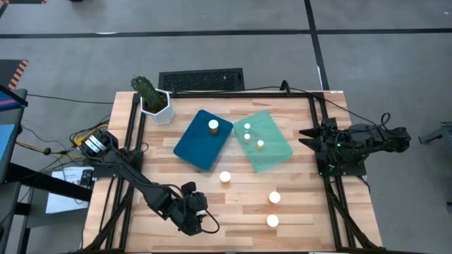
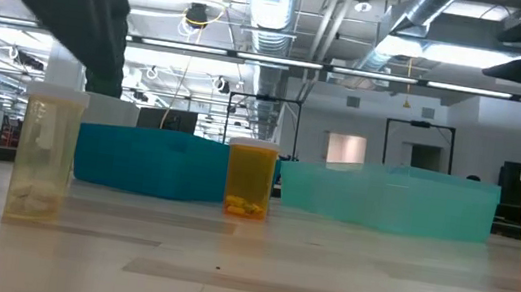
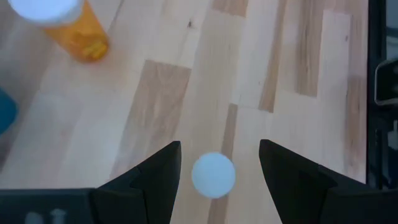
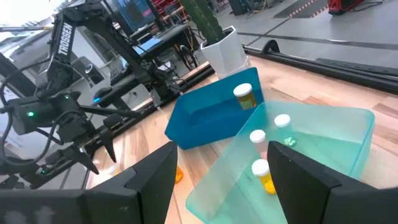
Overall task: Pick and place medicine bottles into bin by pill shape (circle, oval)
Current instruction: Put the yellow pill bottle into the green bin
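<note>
My left gripper (image 1: 193,207) is open near the table's near edge, pointing down. A bottle's white cap (image 3: 213,175) shows between its two fingers, touching neither. In the low view this pale bottle (image 2: 46,153) stands upright on the table under the arm. One bottle (image 1: 213,125) stands in the dark blue tray (image 1: 201,144). Three bottles (image 1: 248,132) stand in the mint green tray (image 1: 272,152). Three more bottles (image 1: 225,177), (image 1: 274,198), (image 1: 272,221) stand loose on the table. My right gripper (image 4: 221,186) is open and empty by the table's right edge (image 1: 309,137).
A white hexagonal pot with a cactus (image 1: 154,102) stands at the far left corner. A dark keyboard-like grille (image 1: 201,80) lies beyond the far edge. Bare wood (image 1: 311,204) lies at the near right of the table.
</note>
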Motion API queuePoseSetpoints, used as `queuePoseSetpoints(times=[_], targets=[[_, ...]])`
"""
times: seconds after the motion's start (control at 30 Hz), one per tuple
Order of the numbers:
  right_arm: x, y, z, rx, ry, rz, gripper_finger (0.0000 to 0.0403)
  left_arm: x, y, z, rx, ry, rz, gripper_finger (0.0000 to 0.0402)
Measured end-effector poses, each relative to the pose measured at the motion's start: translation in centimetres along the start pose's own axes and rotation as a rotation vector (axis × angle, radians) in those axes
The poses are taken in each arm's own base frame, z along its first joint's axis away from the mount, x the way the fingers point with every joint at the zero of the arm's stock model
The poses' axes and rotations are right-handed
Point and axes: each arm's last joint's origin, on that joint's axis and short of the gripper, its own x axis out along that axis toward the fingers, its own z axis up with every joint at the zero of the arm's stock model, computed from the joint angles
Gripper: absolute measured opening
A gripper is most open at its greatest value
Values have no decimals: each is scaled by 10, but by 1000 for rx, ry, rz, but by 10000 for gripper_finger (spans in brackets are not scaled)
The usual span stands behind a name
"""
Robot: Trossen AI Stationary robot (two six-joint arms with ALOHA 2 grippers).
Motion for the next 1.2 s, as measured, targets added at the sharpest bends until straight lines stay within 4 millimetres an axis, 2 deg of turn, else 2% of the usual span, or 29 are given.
queuePoseSetpoints(times=[0.83, 0.97, 1.2], targets=[[0, 0, 0, 1, -3, 2, 260, 14, 2, -6, 24, 77, 6, 209], [0, 0, 0, 1, -2, 2, 260, 14, 1, -6, 33, 77, -3, 188], [0, 0, 0, 1, -3, 2, 260, 15, 2, -4, 38, 92, -17, 120]])
